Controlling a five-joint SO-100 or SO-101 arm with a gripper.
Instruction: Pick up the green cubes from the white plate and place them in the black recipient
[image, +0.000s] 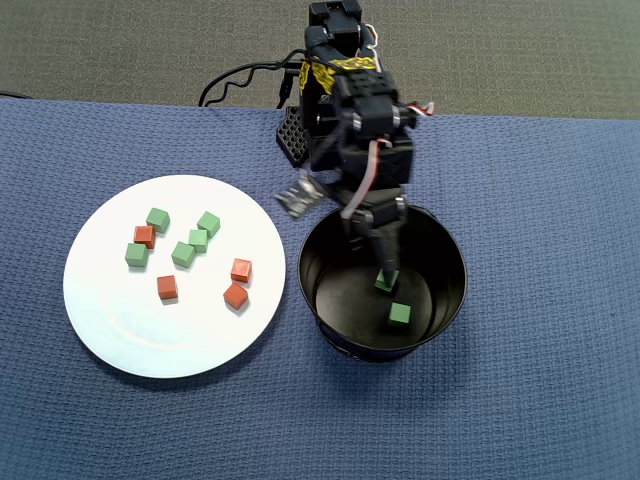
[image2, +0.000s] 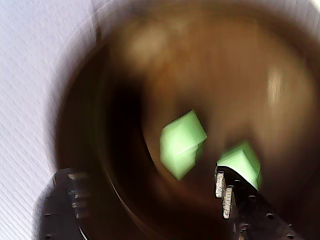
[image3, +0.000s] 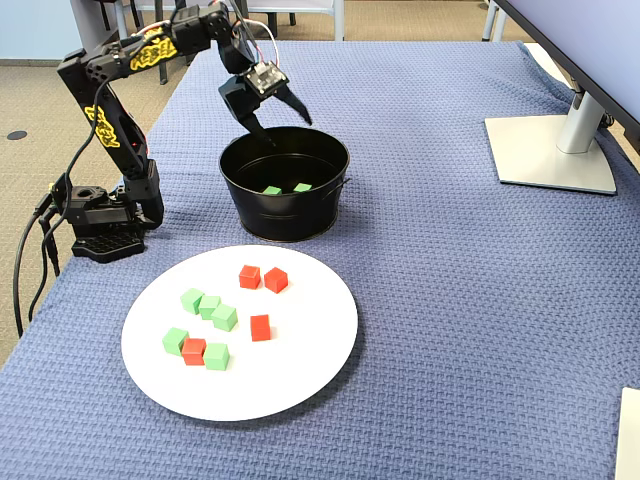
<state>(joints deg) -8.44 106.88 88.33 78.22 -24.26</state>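
The gripper (image3: 285, 128) is hanging over the far rim of the black recipient (image3: 288, 215), its two fingers spread apart and pinching nothing. Two matte green cubes (image3: 272, 190) are lying on the pot's glossy floor, side by side but apart. Being cubes, they have no long axis; in the wrist view, one (image2: 181, 143) is sitting corner-on. Five more green cubes (image3: 224, 318) are resting on the left half of the round, smooth white plate (image3: 300, 390) in the fixed view, among four red-orange cubes (image3: 260, 327). Everything is sitting on a woven blue cloth (image3: 450, 300).
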